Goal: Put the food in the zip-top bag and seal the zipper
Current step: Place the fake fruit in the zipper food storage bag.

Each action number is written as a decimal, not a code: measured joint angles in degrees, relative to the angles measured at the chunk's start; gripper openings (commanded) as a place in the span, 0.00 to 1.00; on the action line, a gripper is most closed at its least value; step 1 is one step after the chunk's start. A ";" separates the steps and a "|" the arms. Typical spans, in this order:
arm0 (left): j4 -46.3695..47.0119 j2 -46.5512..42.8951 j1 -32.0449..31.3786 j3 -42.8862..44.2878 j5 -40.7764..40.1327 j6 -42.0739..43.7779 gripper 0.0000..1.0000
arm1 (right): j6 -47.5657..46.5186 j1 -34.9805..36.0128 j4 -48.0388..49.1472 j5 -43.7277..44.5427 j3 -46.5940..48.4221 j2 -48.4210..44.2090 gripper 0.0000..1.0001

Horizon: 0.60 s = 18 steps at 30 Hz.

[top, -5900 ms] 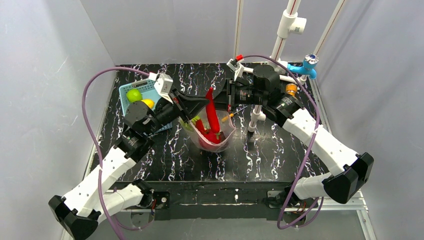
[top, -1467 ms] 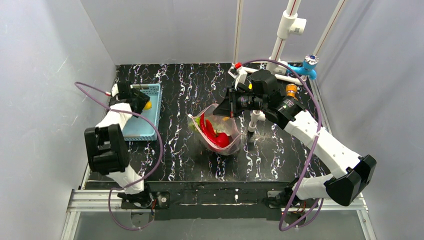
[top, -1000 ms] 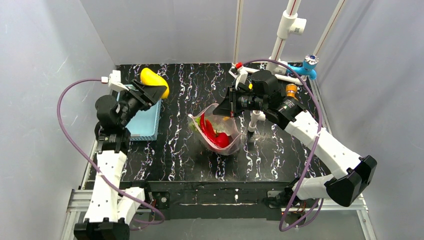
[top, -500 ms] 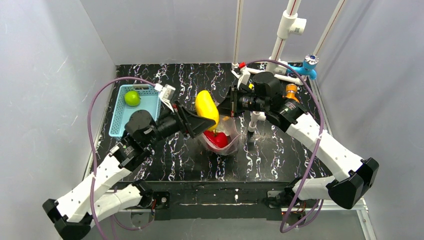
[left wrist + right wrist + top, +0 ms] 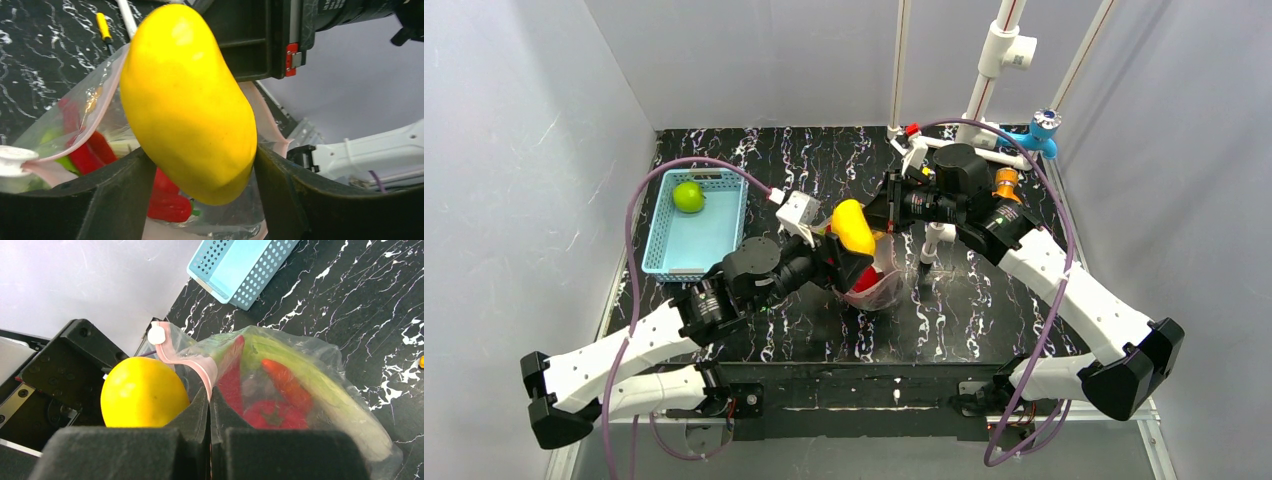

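Note:
My left gripper [image 5: 844,250] [image 5: 200,155] holds the yellow oval fruit [image 5: 852,226] [image 5: 190,100] [image 5: 142,392] between both fingers, right above the open mouth of the zip-top bag [image 5: 876,287] [image 5: 320,360]. My right gripper [image 5: 886,205] [image 5: 209,395] is shut on the bag's pink zipper strip [image 5: 197,365] and keeps the mouth up. Inside the bag lie a red pepper [image 5: 270,412] [image 5: 167,205], a red chili [image 5: 287,382] and the leek [image 5: 325,390]. A round green fruit [image 5: 689,196] sits in the blue basket [image 5: 674,250].
The light blue slotted basket [image 5: 240,270] stands at the back left. A white pipe stand [image 5: 936,238] rises just right of the bag, with blue and orange fittings [image 5: 1006,182] behind it. A yellow-handled tool [image 5: 104,27] lies on the black marbled table beyond the bag.
My left arm has carried the yellow fruit from the basket across to the bag's mouth and lowered it. The right gripper has kept its hold on the bag's edge.

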 measured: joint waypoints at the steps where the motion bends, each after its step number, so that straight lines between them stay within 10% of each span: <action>1: -0.39 0.03 -0.03 0.00 -0.69 0.38 0.78 | 0.02 -0.03 0.09 -0.03 -0.20 0.00 0.01; 6: -1.75 -0.15 -0.10 0.17 -2.35 1.41 0.90 | 0.02 -0.04 0.53 -0.06 -0.62 0.00 0.01; 18: -15.78 0.24 -0.26 11.72 -2.47 1.69 0.84 | 0.02 -0.04 1.18 -0.93 -0.64 0.00 0.01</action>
